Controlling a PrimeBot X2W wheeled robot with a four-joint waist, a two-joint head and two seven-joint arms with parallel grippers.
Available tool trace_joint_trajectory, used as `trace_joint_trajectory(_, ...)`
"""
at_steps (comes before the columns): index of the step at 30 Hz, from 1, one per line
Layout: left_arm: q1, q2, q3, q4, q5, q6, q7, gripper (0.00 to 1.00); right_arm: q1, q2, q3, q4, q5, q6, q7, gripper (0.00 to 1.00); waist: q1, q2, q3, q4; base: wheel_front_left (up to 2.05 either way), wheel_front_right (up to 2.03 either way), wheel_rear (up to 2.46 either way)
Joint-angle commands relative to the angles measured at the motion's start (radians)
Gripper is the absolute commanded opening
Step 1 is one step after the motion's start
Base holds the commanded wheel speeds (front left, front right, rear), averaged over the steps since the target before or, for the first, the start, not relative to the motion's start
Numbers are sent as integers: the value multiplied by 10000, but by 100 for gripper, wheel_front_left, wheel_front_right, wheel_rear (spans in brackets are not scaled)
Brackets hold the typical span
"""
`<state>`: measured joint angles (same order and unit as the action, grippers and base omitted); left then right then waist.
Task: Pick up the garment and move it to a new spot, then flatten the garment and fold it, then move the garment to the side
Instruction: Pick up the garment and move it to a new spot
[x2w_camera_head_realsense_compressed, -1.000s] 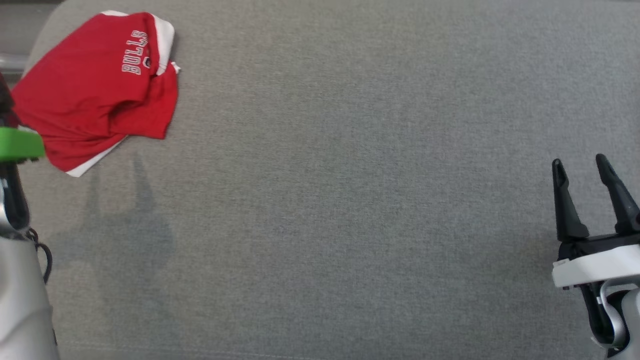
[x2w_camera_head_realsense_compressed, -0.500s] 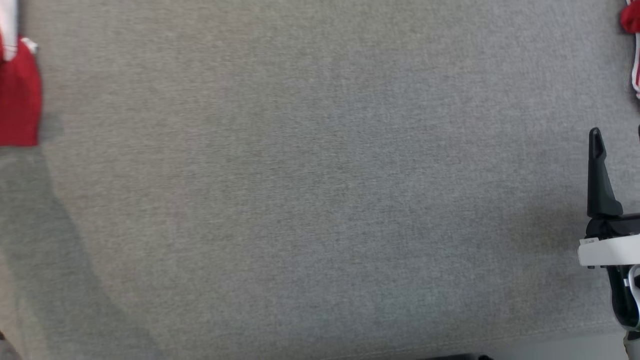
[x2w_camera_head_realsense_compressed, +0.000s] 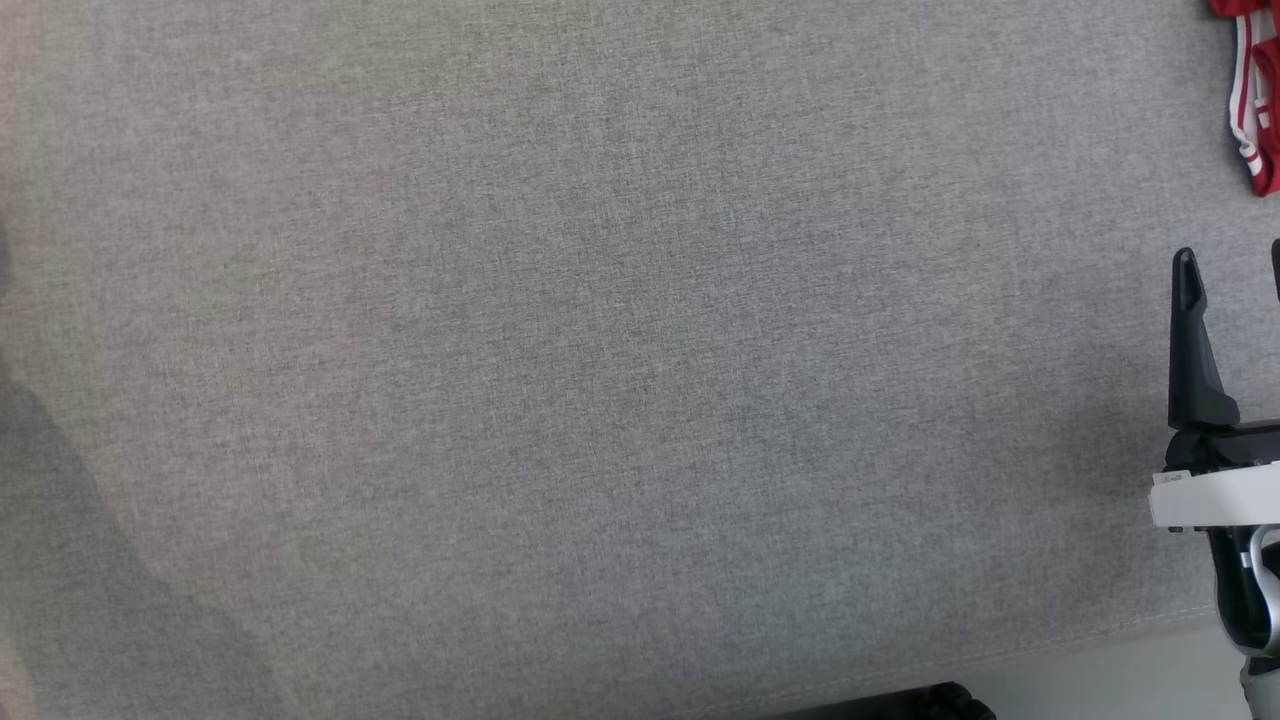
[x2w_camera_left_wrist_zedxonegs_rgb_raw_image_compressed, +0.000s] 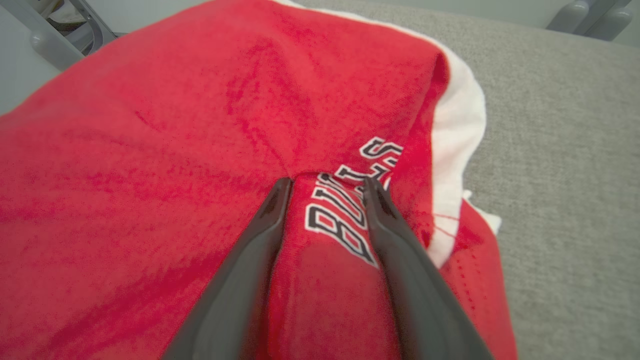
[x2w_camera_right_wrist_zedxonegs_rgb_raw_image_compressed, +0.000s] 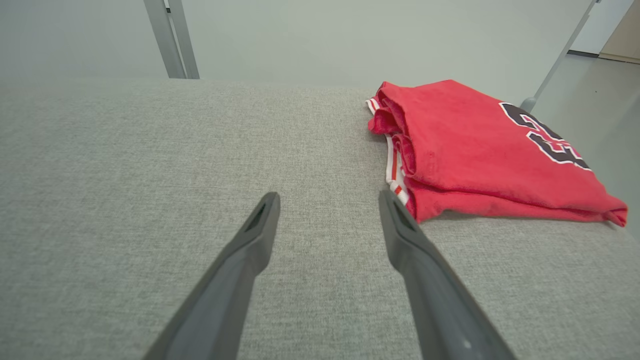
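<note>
Plainly, "BULLS" reads on the red shirt (x2w_camera_left_wrist_zedxonegs_rgb_raw_image_compressed: 175, 150), ridged between the spread fingers of the left gripper (x2w_camera_left_wrist_zedxonegs_rgb_raw_image_compressed: 326, 182) on the grey surface (x2w_camera_left_wrist_zedxonegs_rgb_raw_image_compressed: 575, 150). The right gripper (x2w_camera_right_wrist_zedxonegs_rgb_raw_image_compressed: 327, 197) hangs spread near a folded jersey (x2w_camera_right_wrist_zedxonegs_rgb_raw_image_compressed: 475, 145); the head camera has swung right.

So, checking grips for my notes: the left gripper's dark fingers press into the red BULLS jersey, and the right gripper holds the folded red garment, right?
Not quite. The right gripper holds nothing: in the right wrist view its open fingers are over bare grey fabric, the folded red garment lying beside them.
</note>
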<state>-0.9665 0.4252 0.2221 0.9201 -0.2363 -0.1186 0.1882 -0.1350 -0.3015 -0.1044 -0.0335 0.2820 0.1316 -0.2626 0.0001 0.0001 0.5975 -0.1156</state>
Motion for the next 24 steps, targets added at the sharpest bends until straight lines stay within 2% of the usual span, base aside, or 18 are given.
trace_joint_trajectory(1, 253, -29, -85, 379, 46, 0, 195, 0, -127, 26, 37, 27, -72, -19, -29, 100, -1, -1, -33, -6, 0, 0, 0)
trace_joint_trajectory(13, 144, -104, -528, -182, 352, 223, -1363, 0, -46, 194, 256, 296, -43, -19, -29, 100, -1, -1, -1078, 276, 0, 0, 0)
trace_joint_trajectory(19, 0, -208, -852, -1140, 522, 185, -2046, 0, 41, 426, 481, 583, -37, -19, -29, 100, -1, -1, -1908, 377, 0, 0, 0)
trace_joint_trajectory(24, 25, -317, -1363, -2405, 742, 89, -2113, 0, 133, 700, 550, 915, -12, -19, -29, 100, -1, -1, -2563, 245, 0, 0, 0)
